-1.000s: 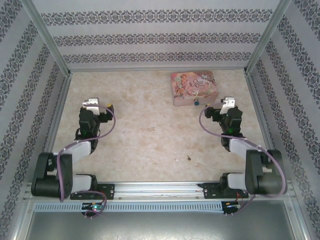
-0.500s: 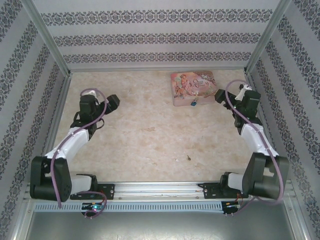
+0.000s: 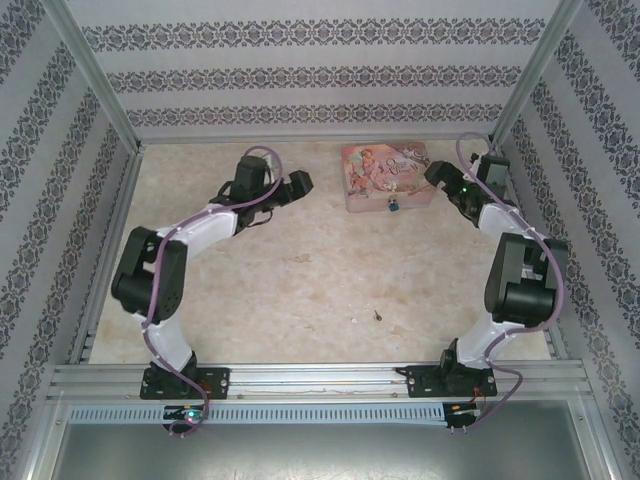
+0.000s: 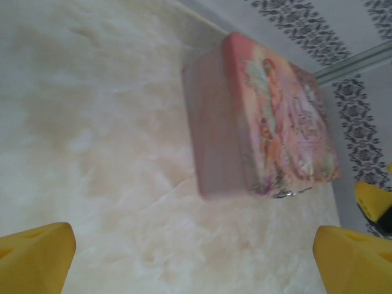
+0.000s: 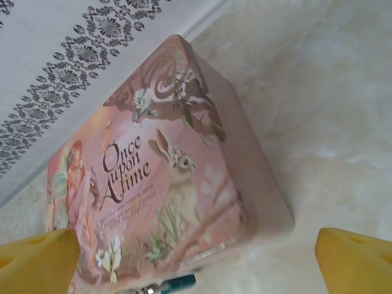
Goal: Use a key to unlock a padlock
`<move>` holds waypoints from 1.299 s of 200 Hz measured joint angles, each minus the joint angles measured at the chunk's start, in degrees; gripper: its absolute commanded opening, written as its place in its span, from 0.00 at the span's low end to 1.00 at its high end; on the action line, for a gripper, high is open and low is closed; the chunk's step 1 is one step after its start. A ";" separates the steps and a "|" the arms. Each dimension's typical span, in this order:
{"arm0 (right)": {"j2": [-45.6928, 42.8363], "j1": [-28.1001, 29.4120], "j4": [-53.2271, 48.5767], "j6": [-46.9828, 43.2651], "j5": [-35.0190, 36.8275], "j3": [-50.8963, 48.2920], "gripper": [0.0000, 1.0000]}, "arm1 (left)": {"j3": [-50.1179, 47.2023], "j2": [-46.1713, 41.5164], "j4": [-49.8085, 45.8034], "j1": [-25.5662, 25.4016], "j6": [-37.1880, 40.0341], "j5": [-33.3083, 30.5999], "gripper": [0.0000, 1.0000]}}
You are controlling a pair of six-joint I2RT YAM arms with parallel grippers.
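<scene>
The tiny blue padlock (image 3: 393, 207) hangs at the near edge of the pink tin (image 3: 388, 175); in the right wrist view its blue body (image 5: 182, 283) peeks out under the tin (image 5: 165, 177). The key (image 3: 377, 317) is a dark sliver on the table, well in front of both grippers. My left gripper (image 3: 298, 183) hovers left of the tin, open, its yellow fingertips (image 4: 33, 257) wide apart with nothing between them. My right gripper (image 3: 437, 172) is beside the tin's right end, also open and holding nothing, its fingertips (image 5: 355, 260) wide apart.
The pale marbled table (image 3: 290, 270) is boxed in by patterned walls on three sides. An aluminium rail (image 3: 300, 380) runs along the near edge. In the left wrist view the tin (image 4: 263, 122) lies ahead, with the right gripper's yellow finger (image 4: 370, 199) beyond it.
Both arms have stretched out toward the tin. The left gripper swung right and farther back; the right gripper moved back toward the tin's right end. The tin, padlock and key stayed put.
</scene>
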 measured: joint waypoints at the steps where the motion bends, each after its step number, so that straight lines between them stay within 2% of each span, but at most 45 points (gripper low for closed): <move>1: 0.26 0.07 0.00 0.04 -0.02 0.24 0.98 | 0.26 0.28 0.04 -0.07 -0.02 0.09 1.00; 61: 8.70 2.62 -2.14 0.33 -0.52 8.48 0.98 | 18.32 17.53 -0.70 -4.52 -1.81 6.64 1.00; 127: 12.15 3.26 -5.77 -1.64 -2.54 13.33 0.98 | 30.38 26.88 -2.78 -6.25 -2.49 9.88 1.00; 161: 12.70 3.74 -6.97 -3.58 -5.05 13.70 0.98 | 32.61 28.37 -3.54 -7.28 -2.49 10.71 1.00; 229: 12.33 4.59 -7.02 -6.88 -5.14 13.03 0.98 | 33.05 28.39 -4.96 -7.37 -2.47 10.36 1.00; 260: 10.16 5.57 -6.34 -7.23 -5.14 10.08 0.97 | 29.33 26.21 -3.85 -7.30 -2.27 9.16 1.00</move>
